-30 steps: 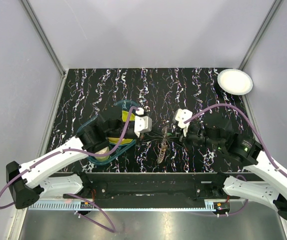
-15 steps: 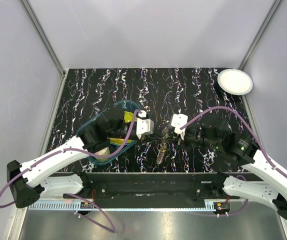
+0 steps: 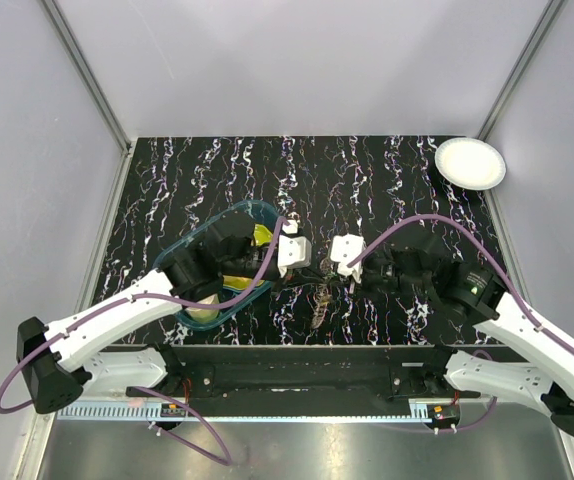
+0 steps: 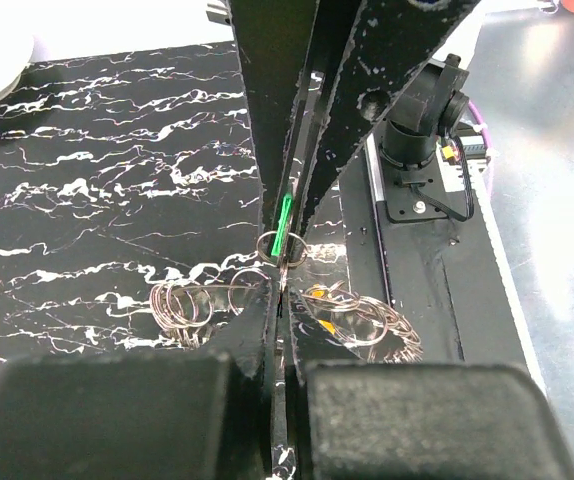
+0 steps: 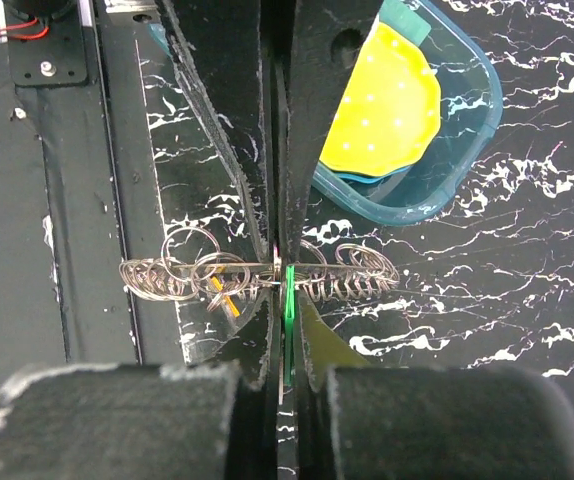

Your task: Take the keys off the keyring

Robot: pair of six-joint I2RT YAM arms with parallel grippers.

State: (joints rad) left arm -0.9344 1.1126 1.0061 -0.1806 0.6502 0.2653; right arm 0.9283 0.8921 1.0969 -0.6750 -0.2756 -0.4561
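On the left half of the table [image 3: 367, 170], close to the near edge, sits a blue-green tray [image 5: 417, 203]. The left arm [image 3: 117, 315] lies across it and hides most of it from above. A yellow thing [image 5: 382, 110] with white dots lies inside. The tray's rim and the claws cut it off, so I cannot tell what it is.

Next comes the left claw [image 4: 275, 295]. Its two fingers are pressed together, clamped on the keyring [image 4: 182, 305]. The keyring is by the middle of the near edge, between the two claws. It looks like a bunch of thin wire rings in a row, spread out to both sides of the fingers. The fingertips cover the spot where it is pinched. From above it is only a small brownish streak. I cannot pick out single keys. I also cannot tell if the rings touch the table or hang just over it.

The right claw [image 5: 285, 290] meets the left claw tip to tip. Its fingers are together too, clamped on a green strip [image 5: 287, 305] right by the pinched spot of the keyring.

At the far right corner sits a white plate [image 3: 470, 163], well apart from everything else.

The table is black with white streaks. Pale grey walls [image 3: 297, 60] stand on three sides, with metal posts [image 3: 87, 70] at the far corners.
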